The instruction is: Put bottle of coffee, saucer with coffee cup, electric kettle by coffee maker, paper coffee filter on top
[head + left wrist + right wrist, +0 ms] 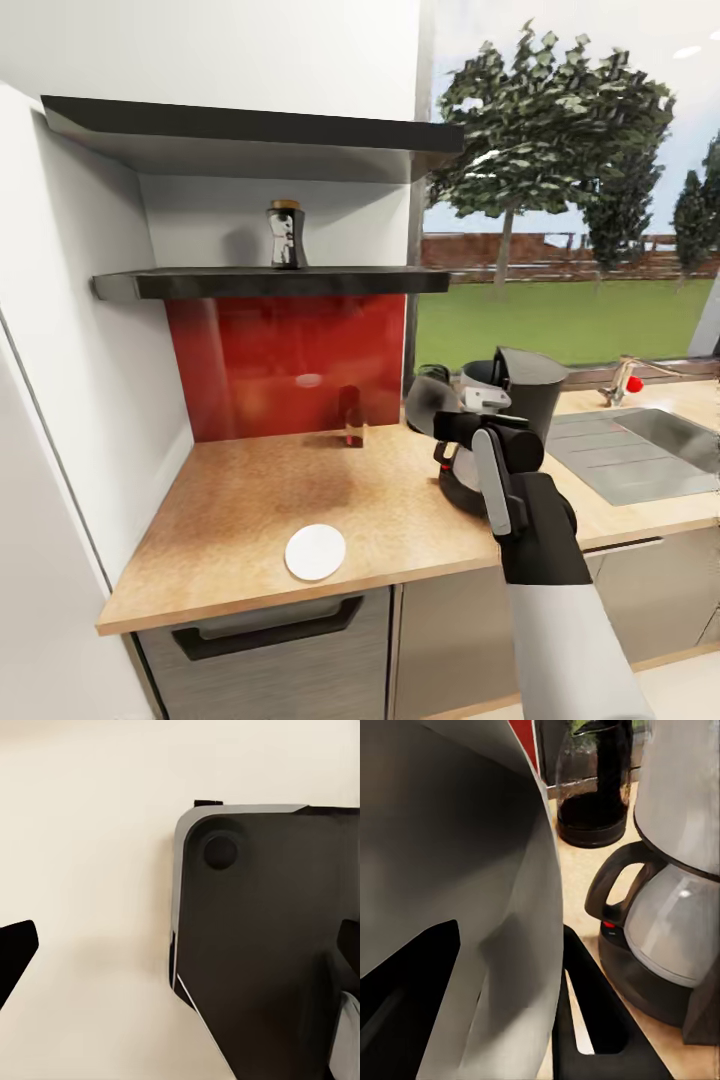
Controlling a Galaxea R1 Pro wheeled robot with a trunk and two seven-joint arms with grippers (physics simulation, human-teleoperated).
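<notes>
The bottle of coffee [285,235] stands on the black kitchen shelf [270,283]. The white saucer [315,552] lies near the front edge of the kitchen countertop [260,490]. The coffee maker [528,385] [675,870] stands further right, its carafe handle turned left. The dark electric kettle [428,395] [592,791] sits behind it by the window post. My right gripper [445,425] [510,926] hovers just left of the coffee maker, shut on the pale paper coffee filter [472,870]. My left gripper [180,945] is open over the floor. The coffee cup is out of view.
A steel sink [640,450] with a red-knobbed tap [630,383] lies right of the coffee maker. A white wall panel [60,400] bounds the counter's left end, and a red backsplash [285,365] its rear. A small dark thing [352,418] stands by the backsplash. The robot's dark base [270,945] is under the left gripper.
</notes>
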